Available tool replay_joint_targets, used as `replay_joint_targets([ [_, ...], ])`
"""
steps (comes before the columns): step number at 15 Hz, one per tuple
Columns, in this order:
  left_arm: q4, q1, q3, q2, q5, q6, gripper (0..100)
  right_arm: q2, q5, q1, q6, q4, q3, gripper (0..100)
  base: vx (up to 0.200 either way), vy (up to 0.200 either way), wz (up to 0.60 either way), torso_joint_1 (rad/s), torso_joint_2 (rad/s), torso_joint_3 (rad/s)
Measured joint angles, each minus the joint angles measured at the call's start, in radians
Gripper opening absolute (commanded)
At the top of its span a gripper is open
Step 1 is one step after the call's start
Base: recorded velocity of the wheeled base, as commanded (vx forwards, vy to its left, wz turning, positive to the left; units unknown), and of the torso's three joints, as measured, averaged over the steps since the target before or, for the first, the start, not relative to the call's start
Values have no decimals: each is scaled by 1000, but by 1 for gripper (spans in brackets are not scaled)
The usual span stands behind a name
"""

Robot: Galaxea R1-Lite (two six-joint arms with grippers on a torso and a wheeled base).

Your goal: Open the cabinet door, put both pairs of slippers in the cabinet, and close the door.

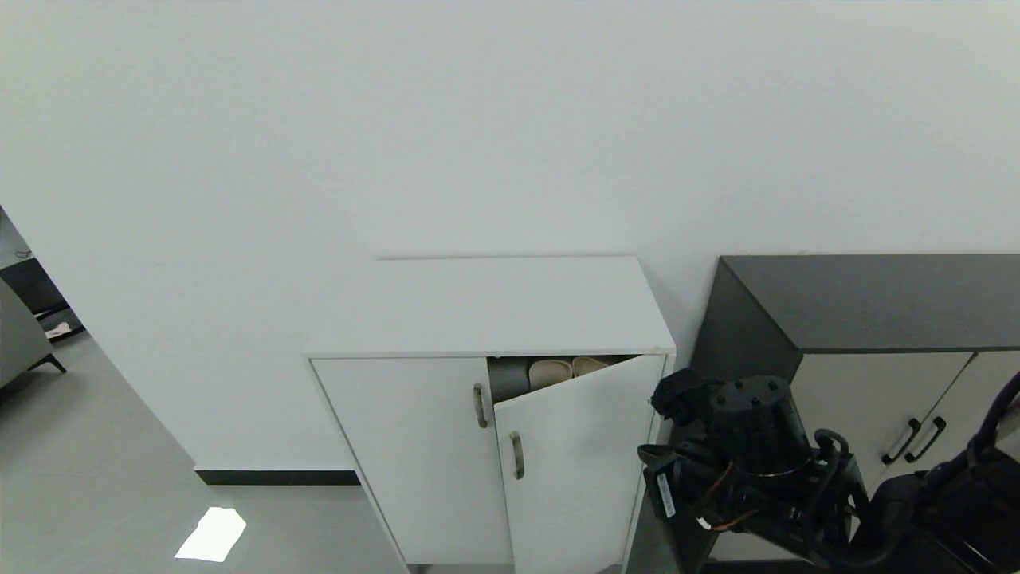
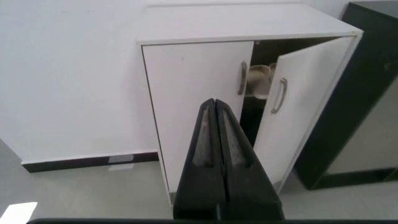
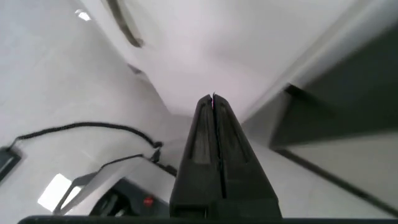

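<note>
The white cabinet (image 1: pixel 494 307) stands against the wall with its left door (image 1: pixel 398 446) closed and its right door (image 1: pixel 574 462) ajar. Through the gap at the top I see a grey slipper (image 1: pixel 508 376) and beige slippers (image 1: pixel 550 372) inside; the beige slippers (image 2: pixel 260 78) show past the door handle (image 2: pixel 278 95). My left gripper (image 2: pixel 215 102) is shut and empty, held back from the cabinet front. My right gripper (image 3: pixel 213 98) is shut and empty, its tip close to the white face of the right door (image 3: pixel 205 43), to the right of its handle (image 3: pixel 124 22). The right arm (image 1: pixel 741 446) sits by that door's outer edge.
A dark cabinet (image 1: pixel 868 299) with pale doors stands right beside the white one, close behind my right arm. Grey floor (image 1: pixel 119 478) lies open to the left. A black cable (image 3: pixel 81 127) trails over the floor near the robot.
</note>
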State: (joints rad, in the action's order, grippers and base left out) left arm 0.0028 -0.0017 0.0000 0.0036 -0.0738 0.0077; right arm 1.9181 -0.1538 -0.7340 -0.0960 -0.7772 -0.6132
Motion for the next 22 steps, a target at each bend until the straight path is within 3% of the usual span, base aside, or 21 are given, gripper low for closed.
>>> replay_joint_targets([
  [2, 0, 0, 0, 0, 0, 0, 0, 21, 26, -23, -9, -16, 3, 0, 0, 0, 0, 0, 0, 0],
  [5, 0, 0, 0, 0, 0, -2, 0, 108, 26, -39, -56, -192, -21, 0, 0, 0, 0, 0, 0, 0],
  [8, 0, 0, 0, 0, 0, -1, 0, 200, 26, -11, -74, -227, -94, 0, 0, 0, 0, 0, 0, 0],
  [13, 0, 0, 0, 0, 0, 4, 0, 317, 27, 33, -73, -216, -220, 0, 0, 0, 0, 0, 0, 0],
  [22, 0, 0, 0, 0, 0, 0, 0, 396, 27, 90, -70, -66, -480, 0, 0, 0, 0, 0, 0, 0],
])
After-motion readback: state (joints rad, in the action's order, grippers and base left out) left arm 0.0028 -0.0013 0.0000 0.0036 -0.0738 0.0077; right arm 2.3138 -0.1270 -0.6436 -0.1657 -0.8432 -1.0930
